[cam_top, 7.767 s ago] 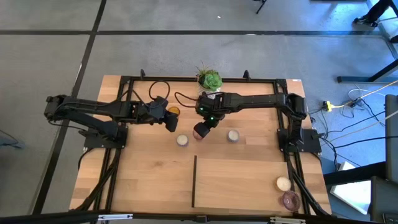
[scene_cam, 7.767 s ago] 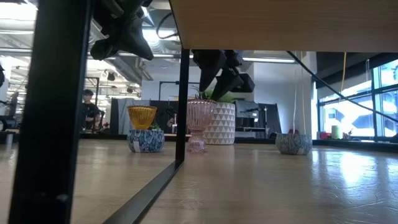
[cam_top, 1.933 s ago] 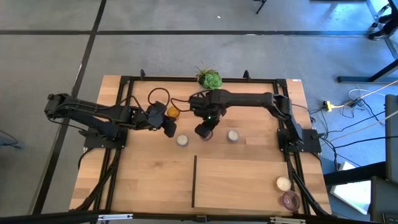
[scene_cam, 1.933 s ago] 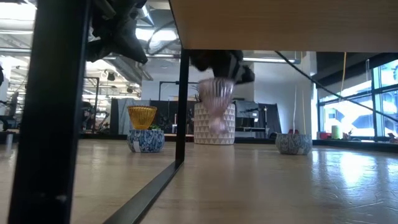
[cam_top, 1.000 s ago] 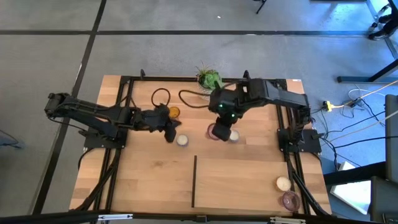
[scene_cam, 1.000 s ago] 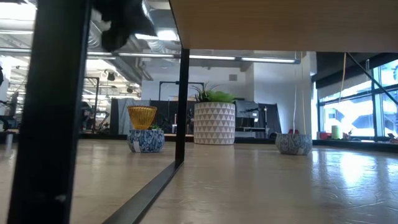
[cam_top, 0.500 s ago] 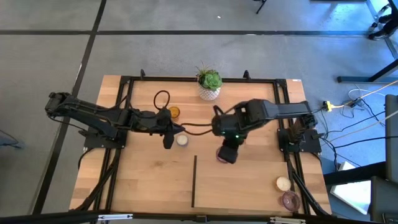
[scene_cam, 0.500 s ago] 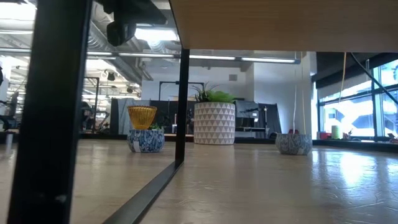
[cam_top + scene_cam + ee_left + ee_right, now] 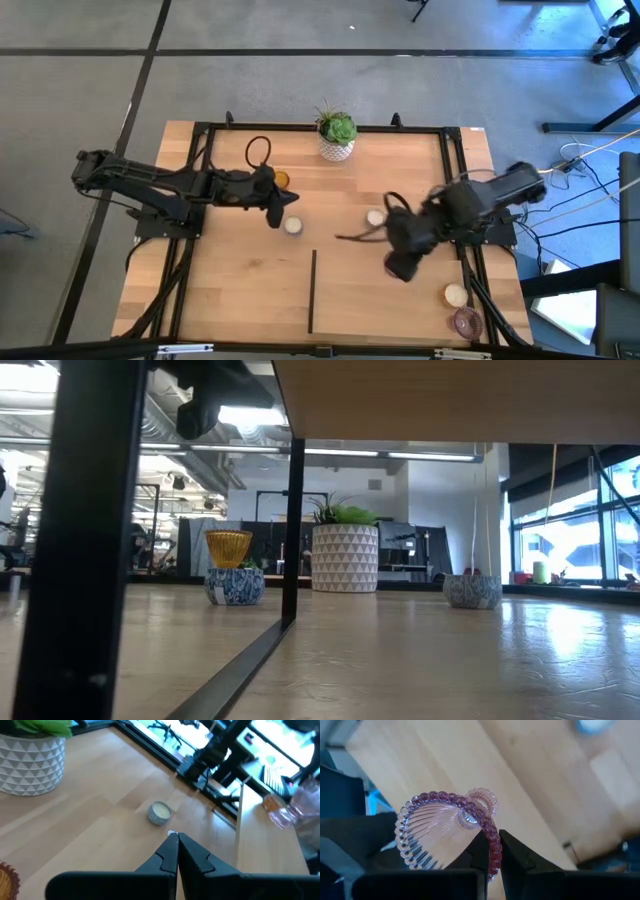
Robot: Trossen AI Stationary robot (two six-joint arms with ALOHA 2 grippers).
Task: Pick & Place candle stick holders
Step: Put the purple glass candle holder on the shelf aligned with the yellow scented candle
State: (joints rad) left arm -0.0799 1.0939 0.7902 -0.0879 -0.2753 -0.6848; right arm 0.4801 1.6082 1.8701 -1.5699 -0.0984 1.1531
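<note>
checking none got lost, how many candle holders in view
6: amber holder and cream holder by left pincer; second cream holder mid-table; third cream holder and mauve holder right edge; pink holder in the right pincer.

Bare wood lies open near left of the black divider strip [image 9: 313, 290]; the plant pot [image 9: 337, 148] blocks the far middle edge.

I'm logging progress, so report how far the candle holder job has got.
Done: a cream holder and a mauve holder sit at the table's near right corner. In hand: the right gripper pinches a pink glass holder by its rim. Left: the amber holder and two cream holders. The left gripper waits shut.
</note>
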